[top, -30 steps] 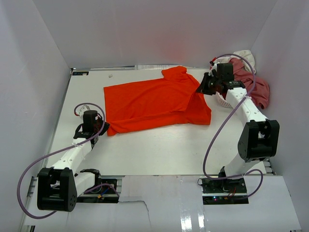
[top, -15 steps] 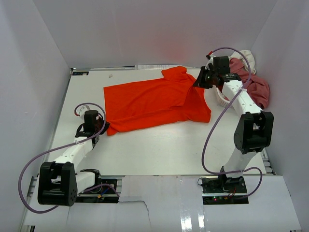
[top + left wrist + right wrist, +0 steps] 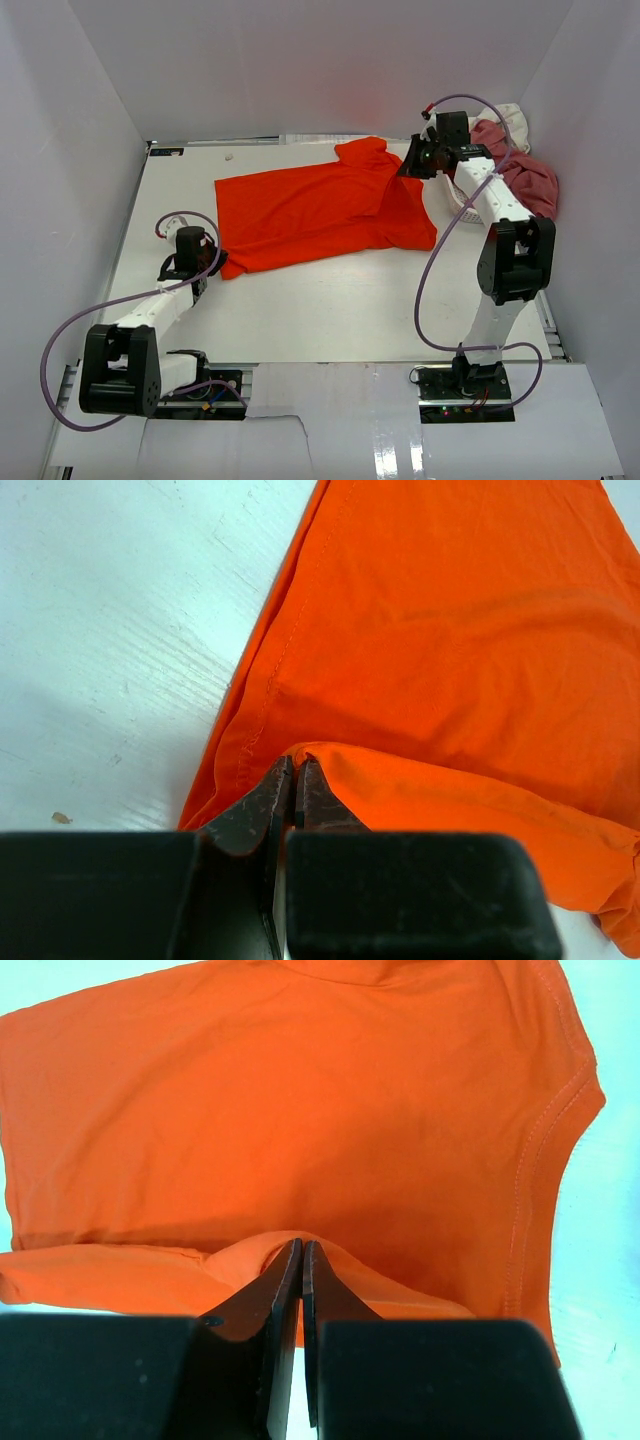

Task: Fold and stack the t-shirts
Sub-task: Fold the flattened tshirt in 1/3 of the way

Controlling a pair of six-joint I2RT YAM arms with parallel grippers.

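Orange-red t-shirt (image 3: 320, 205) lies spread flat on the white table (image 3: 330, 310), across the middle, long axis running left-right.

Left: left gripper (image 3: 207, 262) sits low at the shirt's near-left corner, touching it. The left wrist view shows the jaws pressed almost together, fingertips (image 3: 262, 802) pinching a raised fold of orange cloth right at the stitched edge.

Right: right gripper (image 3: 412, 165) is at the shirt's far-right edge, arm stretched out over the table. The right wrist view shows the jaws pressed together, fingertips (image 3: 280, 1282) nipping a small ridge of cloth. A stitched sleeve hem shows on that view's right.

Far-right corner: white basket (image 3: 458, 207) just beside the right arm. Pink t-shirt (image 3: 535, 185) heaped there, cream-white t-shirt (image 3: 510, 112) behind it by the wall.
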